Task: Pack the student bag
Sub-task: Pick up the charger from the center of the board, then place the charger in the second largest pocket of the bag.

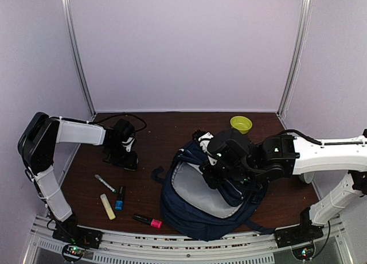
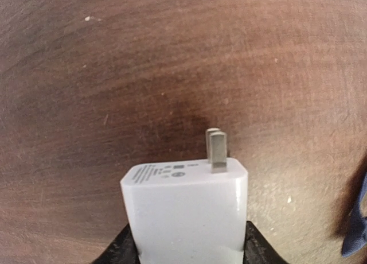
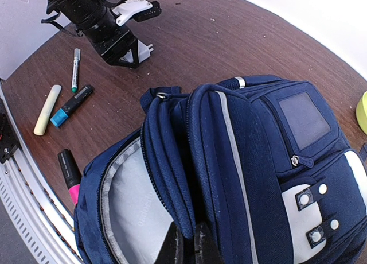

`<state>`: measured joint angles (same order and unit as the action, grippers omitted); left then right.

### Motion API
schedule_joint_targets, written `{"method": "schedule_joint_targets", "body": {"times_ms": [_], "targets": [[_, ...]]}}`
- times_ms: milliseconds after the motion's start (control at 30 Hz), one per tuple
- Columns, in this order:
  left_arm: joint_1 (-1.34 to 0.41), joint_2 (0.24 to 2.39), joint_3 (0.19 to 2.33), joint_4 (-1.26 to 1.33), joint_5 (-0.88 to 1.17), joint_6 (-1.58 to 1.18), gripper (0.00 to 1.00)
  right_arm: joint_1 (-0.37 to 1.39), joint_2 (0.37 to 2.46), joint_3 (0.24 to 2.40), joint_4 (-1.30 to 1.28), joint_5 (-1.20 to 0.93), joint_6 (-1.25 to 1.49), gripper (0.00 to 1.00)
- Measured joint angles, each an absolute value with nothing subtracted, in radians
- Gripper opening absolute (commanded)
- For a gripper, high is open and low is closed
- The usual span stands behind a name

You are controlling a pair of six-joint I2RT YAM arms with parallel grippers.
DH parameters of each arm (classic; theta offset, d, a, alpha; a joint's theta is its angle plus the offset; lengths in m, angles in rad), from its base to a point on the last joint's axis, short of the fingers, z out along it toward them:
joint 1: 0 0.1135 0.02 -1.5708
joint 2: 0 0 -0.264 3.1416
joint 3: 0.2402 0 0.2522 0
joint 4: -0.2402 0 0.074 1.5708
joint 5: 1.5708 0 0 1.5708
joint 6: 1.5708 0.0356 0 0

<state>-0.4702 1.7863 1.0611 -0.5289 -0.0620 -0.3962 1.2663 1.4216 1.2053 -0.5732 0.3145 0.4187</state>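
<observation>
The student bag (image 1: 195, 209) is a navy backpack lying on the brown table, its main compartment unzipped and its light grey lining (image 3: 135, 201) showing. My right gripper (image 3: 192, 234) is shut on the edge of the bag's front flap and holds it lifted off the opening. At the left of the table, my left gripper (image 1: 123, 158) is low over the wood. In the left wrist view a white wall charger (image 2: 186, 209) with metal prongs sits between the fingers (image 2: 123, 248), which press against both of its sides. The charger (image 3: 144, 50) is held just above the table.
Left of the bag lie a green-tipped pen (image 1: 105, 183), a yellow highlighter (image 1: 107, 206), a blue marker (image 1: 119, 199) and a pink highlighter (image 1: 148, 220). A yellow-green bowl (image 1: 241, 124) stands behind the bag. A black cable (image 1: 123, 117) loops at the back left.
</observation>
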Motion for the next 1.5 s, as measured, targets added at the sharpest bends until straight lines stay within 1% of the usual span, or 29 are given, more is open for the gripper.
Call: {"method": "schedule_joint_targets", "body": {"times_ms": [33, 67, 100, 300, 367, 400, 467, 800, 967, 1133, 1333, 1367, 1400, 1467, 1500], "targets": [[-0.47, 1.786, 1.061, -0.524, -0.059, -0.395, 0.3, 1.266, 1.422, 1.205, -0.573, 0.315, 0.419, 0.0], [-0.47, 1.786, 1.061, -0.521, -0.057, -0.392, 0.25, 1.266, 1.424, 1.207, -0.574, 0.314, 0.419, 0.0], [-0.47, 1.786, 1.061, -0.518, -0.055, -0.391, 0.23, 1.266, 1.428, 1.209, -0.575, 0.314, 0.418, 0.0], [-0.488, 1.768, 1.05, -0.518, -0.041, -0.387, 0.19, 1.266, 1.469, 1.253, -0.603, 0.315, 0.416, 0.0], [-0.505, 1.737, 1.039, -0.519, -0.04, -0.387, 0.16, 1.266, 1.477, 1.27, -0.616, 0.319, 0.416, 0.0], [-0.529, 1.719, 1.035, -0.521, -0.04, -0.387, 0.12, 1.266, 1.48, 1.278, -0.621, 0.323, 0.416, 0.0], [-0.569, 1.662, 1.02, -0.52, -0.04, -0.391, 0.01, 1.263, 1.486, 1.296, -0.638, 0.337, 0.417, 0.0], [-0.799, 1.287, 0.952, -0.516, -0.015, -0.398, 0.0, 1.217, 1.496, 1.33, -0.664, 0.373, 0.459, 0.0], [-0.908, 1.133, 0.859, -0.416, 0.061, -0.398, 0.0, 1.189, 1.506, 1.359, -0.667, 0.379, 0.479, 0.0], [-0.957, 1.126, 0.829, -0.326, 0.118, -0.394, 0.0, 1.16, 1.507, 1.377, -0.67, 0.366, 0.481, 0.0], [-1.003, 1.2, 0.849, -0.247, 0.15, -0.385, 0.0, 1.143, 1.506, 1.383, -0.671, 0.349, 0.483, 0.0], [-1.008, 1.23, 0.869, -0.246, 0.151, -0.383, 0.02, 1.143, 1.506, 1.383, -0.672, 0.347, 0.483, 0.0], [-1.011, 1.254, 0.889, -0.245, 0.15, -0.382, 0.13, 1.142, 1.506, 1.383, -0.672, 0.344, 0.484, 0.0], [-1.013, 1.307, 0.94, -0.248, 0.146, -0.376, 0.42, 1.141, 1.505, 1.383, -0.671, 0.339, 0.487, 0.0], [-1.013, 1.329, 0.964, -0.248, 0.145, -0.373, 0.52, 1.139, 1.505, 1.383, -0.671, 0.336, 0.49, 0.0]]}}
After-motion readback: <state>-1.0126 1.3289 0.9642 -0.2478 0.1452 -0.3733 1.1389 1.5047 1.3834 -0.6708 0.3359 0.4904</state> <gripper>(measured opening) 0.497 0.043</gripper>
